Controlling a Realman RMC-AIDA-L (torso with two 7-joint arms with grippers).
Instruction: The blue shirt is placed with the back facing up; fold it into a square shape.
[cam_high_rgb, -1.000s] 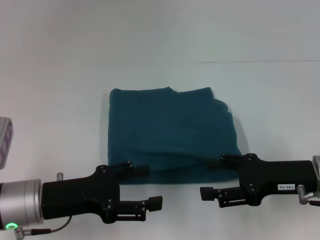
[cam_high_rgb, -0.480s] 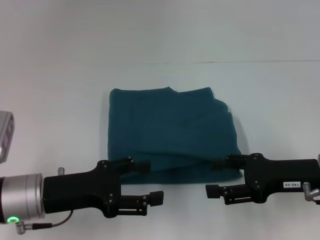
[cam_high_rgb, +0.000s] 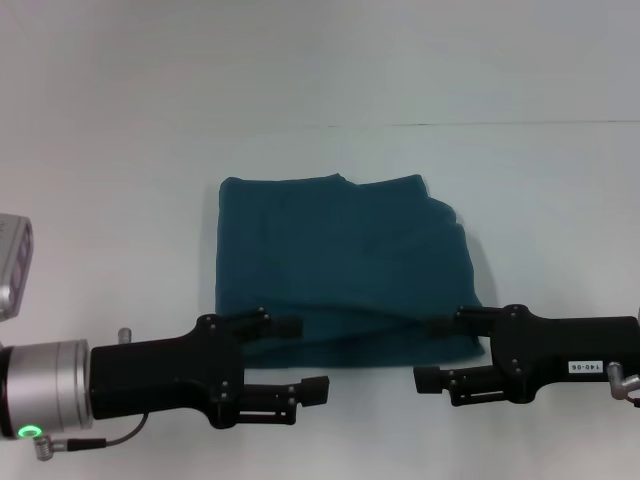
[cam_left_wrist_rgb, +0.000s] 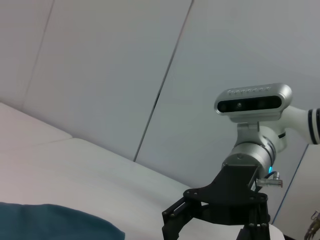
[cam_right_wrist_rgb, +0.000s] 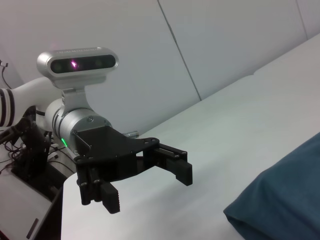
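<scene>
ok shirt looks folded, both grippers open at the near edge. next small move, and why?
Probably retract both arms toward the robot. The blue shirt already lies as a rough square, and the left gripper and right gripper are open at its near edge, holding nothing.

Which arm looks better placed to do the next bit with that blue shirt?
Neither clearly: the blue shirt already lies folded, and the left gripper and right gripper both hang open at its near edge.
</scene>
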